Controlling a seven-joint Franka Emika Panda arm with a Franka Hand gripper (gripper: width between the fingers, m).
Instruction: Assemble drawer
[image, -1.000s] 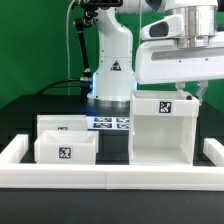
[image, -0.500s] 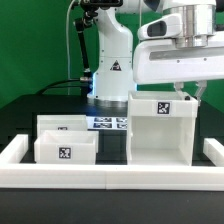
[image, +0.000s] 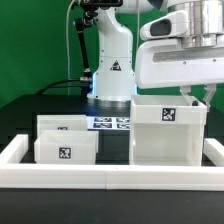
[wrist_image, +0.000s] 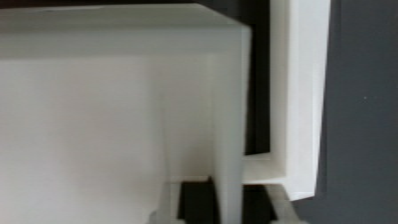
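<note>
The drawer's large white casing (image: 165, 140) stands on the table at the exterior view's right, with a marker tag on its upper front. My gripper (image: 200, 95) is at its top right edge, near the front corner. In the wrist view the casing's thin wall (wrist_image: 228, 120) runs between my gripper (wrist_image: 233, 200) jaws, which are shut on it. The two low white boxes stand at the exterior view's left, one (image: 65, 150) in front of the other (image: 62, 124), both apart from the casing.
The marker board (image: 112, 123) lies flat between the boxes and the casing, in front of the robot base (image: 112, 70). A long low white rail (image: 110, 178) edges the table's front and both sides.
The casing has shifted toward the exterior view's right and sits a little lower in the picture, and my gripper has moved right with it. The two low boxes have not moved.
</note>
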